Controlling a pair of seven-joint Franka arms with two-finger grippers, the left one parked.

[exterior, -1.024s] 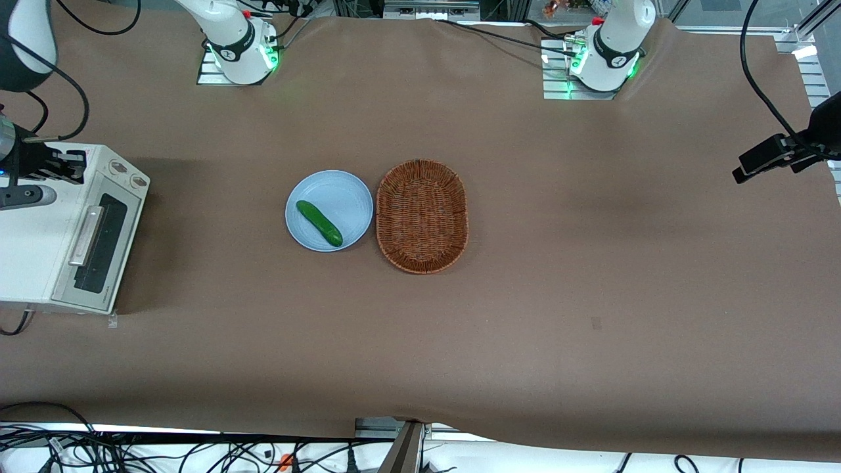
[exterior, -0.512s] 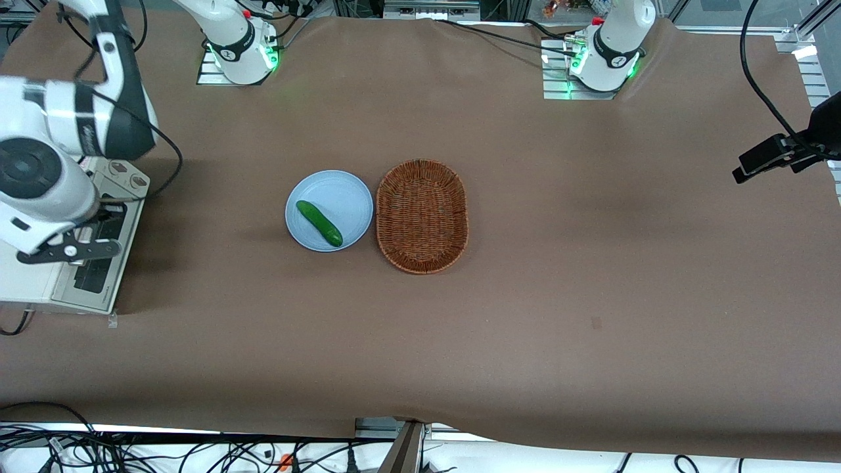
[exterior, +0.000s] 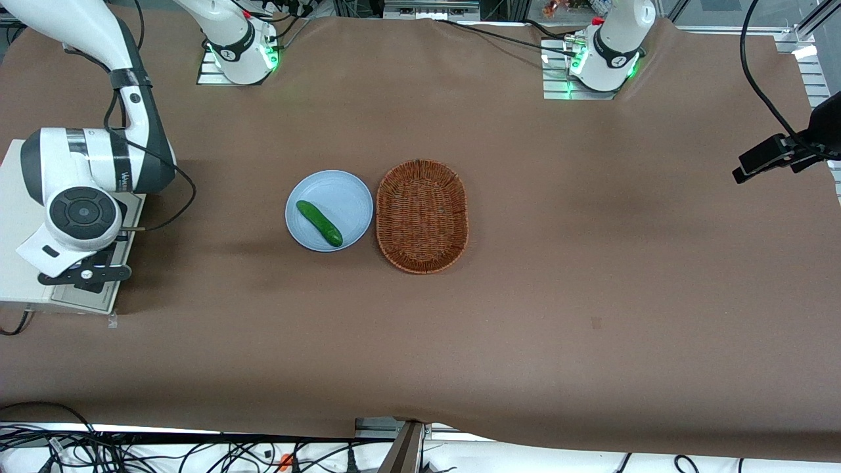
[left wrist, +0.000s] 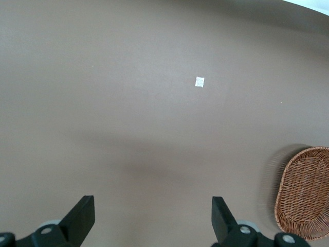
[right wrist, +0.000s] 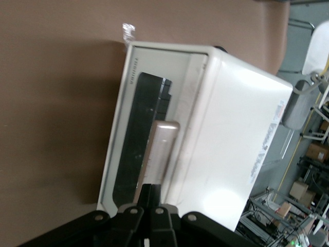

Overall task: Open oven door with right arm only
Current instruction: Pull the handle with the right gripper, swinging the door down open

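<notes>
Oven door (right wrist: 134, 139) shut flush on white toaster oven (exterior: 26, 276) at working arm's end of table, silver bar handle (right wrist: 160, 152) across dark glass. Right arm (exterior: 85, 190) over oven, gripper (right wrist: 152, 198) just above handle, fingers pressed together, holding nothing. Cucumber (exterior: 319, 223) on blue plate (exterior: 341, 190) beside wicker basket (exterior: 422, 215), mid-table.

A cucumber (exterior: 319, 223) lies on a blue plate (exterior: 345, 194) beside a wicker basket (exterior: 422, 215).
</notes>
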